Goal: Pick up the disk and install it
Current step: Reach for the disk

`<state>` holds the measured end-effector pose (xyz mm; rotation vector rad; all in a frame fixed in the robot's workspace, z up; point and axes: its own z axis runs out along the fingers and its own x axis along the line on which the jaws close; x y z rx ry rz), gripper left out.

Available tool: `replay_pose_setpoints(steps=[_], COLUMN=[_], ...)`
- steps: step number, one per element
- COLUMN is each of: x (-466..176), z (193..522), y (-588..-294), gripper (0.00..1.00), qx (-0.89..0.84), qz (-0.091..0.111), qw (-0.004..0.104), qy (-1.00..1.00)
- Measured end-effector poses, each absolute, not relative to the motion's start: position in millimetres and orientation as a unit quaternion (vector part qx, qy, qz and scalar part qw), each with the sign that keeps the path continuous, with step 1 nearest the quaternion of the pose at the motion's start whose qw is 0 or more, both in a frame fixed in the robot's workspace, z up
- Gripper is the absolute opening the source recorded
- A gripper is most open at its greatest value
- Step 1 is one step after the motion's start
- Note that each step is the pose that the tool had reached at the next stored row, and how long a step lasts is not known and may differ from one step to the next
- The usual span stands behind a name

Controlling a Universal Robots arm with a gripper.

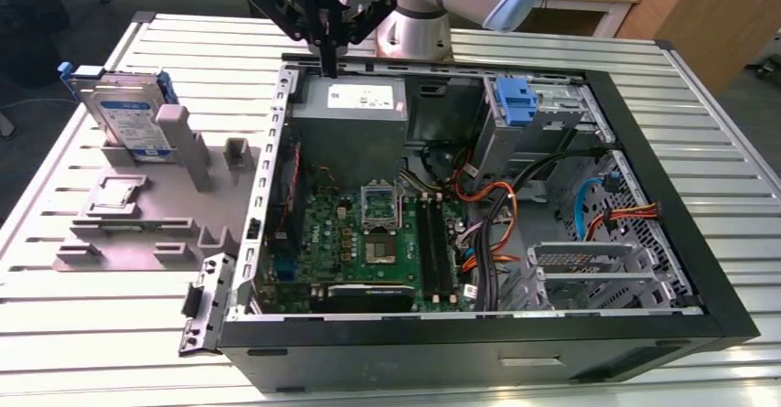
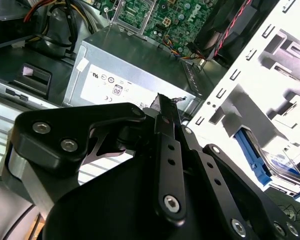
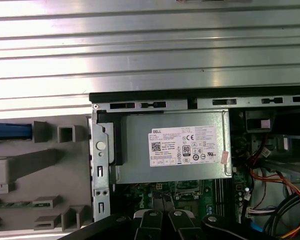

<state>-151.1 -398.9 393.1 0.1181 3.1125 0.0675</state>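
Hand: the hand [image 1: 329, 65] has its two fingers pressed together at the tips, and there is nothing between them. It holds nothing.
Hand's place: it points down over the far edge of the computer case [image 1: 683, 197], close above the grey box [image 1: 354, 105] with the white sticker. In the second wrist view the tips of the hand [image 2: 166, 100] sit over that box [image 2: 120, 75].
Disk: the disk [image 1: 126, 119] stands up on its edge in the grey holder [image 1: 134, 219], outside the case, on the exterior view's left. Its white-and-blue label and blue rails can be seen. It is well apart from the hand, and nothing grips it.
Disk in the second wrist view: the disk [image 2: 282, 167] lies past the white case wall.
Case: it lies open on the desk [image 1: 98, 352], with a green board [image 1: 366, 242] inside.
Blue bracket: the blue bracket [image 1: 518, 101] stands up inside the case, to the exterior view's right of the grey box.
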Motion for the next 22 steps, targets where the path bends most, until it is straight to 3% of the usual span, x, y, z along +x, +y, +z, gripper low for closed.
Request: replay_pose_setpoints(steps=[22], x=[-159.6], z=[393.1], y=[-398.9], gripper=[0.11], qx=[0.038], qz=[0.022], qw=[0.013], qy=[0.999])
